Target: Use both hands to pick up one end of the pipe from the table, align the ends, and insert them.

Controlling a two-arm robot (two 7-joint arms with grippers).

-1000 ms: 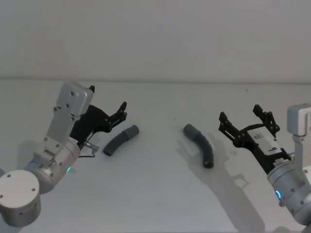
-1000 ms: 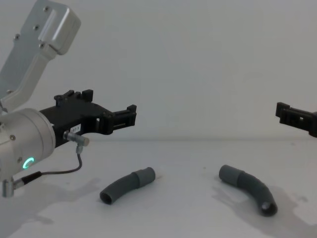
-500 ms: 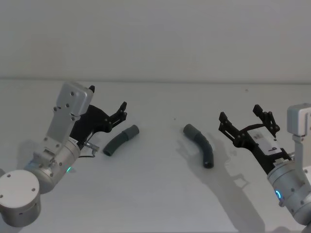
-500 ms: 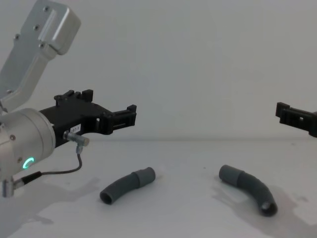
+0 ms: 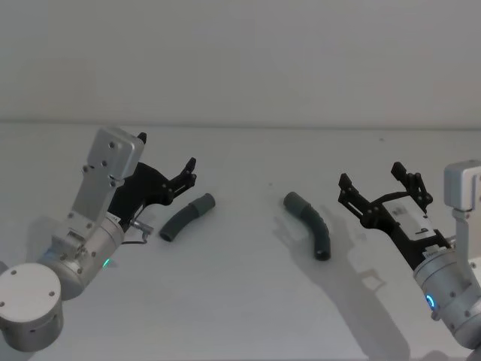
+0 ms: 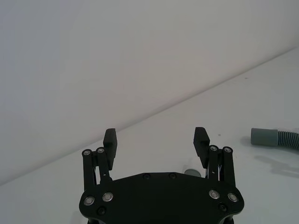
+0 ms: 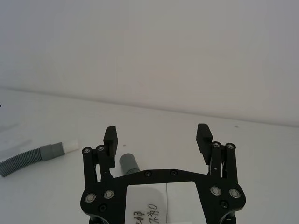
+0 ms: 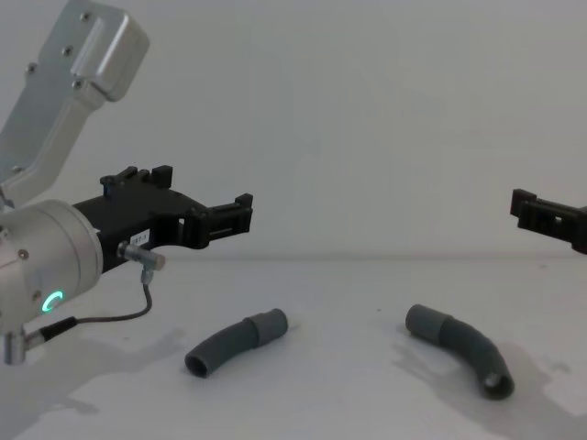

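On the table [image 5: 240, 301] in the head view, the two pipe halves lay apart with their cuffs facing each other across the gap. The left piece [image 5: 186, 217] ran diagonally, open end toward the robot and left cuff [image 5: 204, 201] out toward the middle. The left gripper [image 5: 167, 150] hung just to its outer side, jaws spread wide and empty. The right piece [image 5: 310, 224] curved from the right cuff [image 5: 294, 201] back toward the robot, with the right gripper [image 5: 370, 174] off to its outer side, also wide open and holding nothing. I'd say the left arm was the nearer of the two to its piece.

In the left wrist view, the left gripper [image 6: 155, 135] pointed out across the table instead of down at it. The right piece [image 6: 275, 138] showed farther off, cuff end first.

In the right wrist view, the right gripper [image 7: 158, 135] had the right cuff [image 7: 128, 163] peeking up just past its palm, roughly between the fingers (nice line-up already). Farther off, the left piece [image 7: 28, 158] showed a white tip [image 7: 70, 145] on its cuff, so that looked like the end that goes in.

In the chest view, both pieces [image 8: 234, 341] [image 8: 463, 353] lay flat while the left gripper [image 8: 204, 192] and right gripper [image 8: 541, 215] sat well above them. My guess is each grab would be mostly a drop down and slightly inward.
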